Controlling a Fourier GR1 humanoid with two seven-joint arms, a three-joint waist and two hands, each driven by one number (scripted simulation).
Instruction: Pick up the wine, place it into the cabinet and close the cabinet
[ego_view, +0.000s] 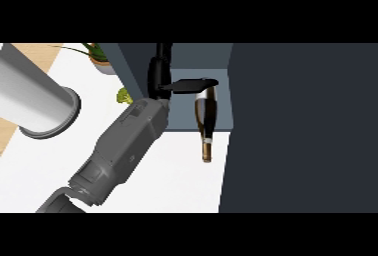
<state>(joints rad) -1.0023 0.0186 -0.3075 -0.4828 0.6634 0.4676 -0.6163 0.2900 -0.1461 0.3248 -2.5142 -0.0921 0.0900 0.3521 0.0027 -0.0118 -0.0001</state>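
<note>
Head view | dark glass wine bottle (206, 117) is seen lying in the blue-grey cabinet (295, 125) opening (neck over the white worktop (177, 170)) | black hand (184, 85) is open beside it, thumb over its base.

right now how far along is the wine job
Done: the wine bottle is off the counter, base inside the open cabinet. In hand: nothing; the robot hand is open beside the bottle, neck sticking out. Left: push it fully in, draw the hand back, shut the cabinet door.
</note>
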